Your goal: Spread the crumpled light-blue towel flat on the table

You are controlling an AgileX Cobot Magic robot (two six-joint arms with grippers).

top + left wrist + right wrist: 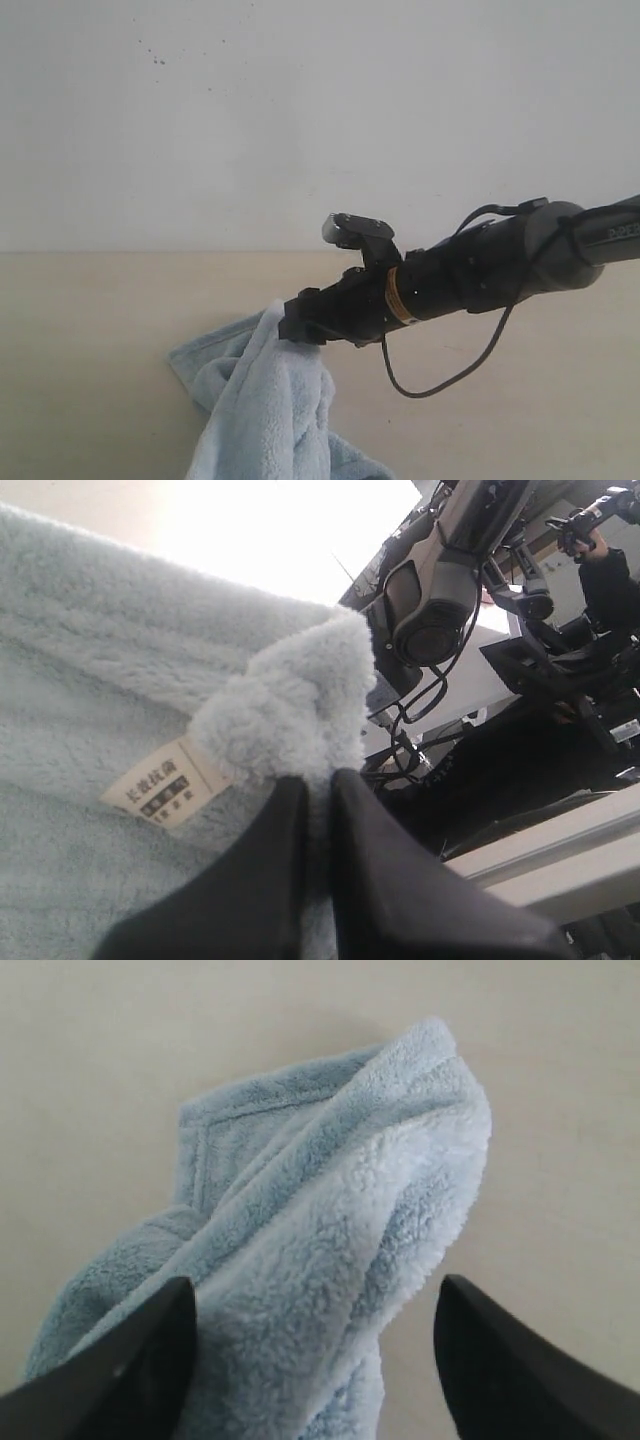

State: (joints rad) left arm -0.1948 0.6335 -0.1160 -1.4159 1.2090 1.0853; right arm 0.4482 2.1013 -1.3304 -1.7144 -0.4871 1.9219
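Evidently still bunched, the towel [262,410] hangs from the left end effector at the near middle of the scene. It is gathered into a soft ridge, with one hemmed corner spread flat to its left. The right arm reaches in from the right, and the right end effector [315,1285] stands wide. Its two dark fingers [140,1360] are set well apart on either side of a raised fold, and neither one presses the cloth. The left end effector [312,800] is closed narrowly on a pinched tuft of the towel, just beside a small cream label [165,780] sewn to the pile. A plain white wall [300,120] rises at the far edge of the table.
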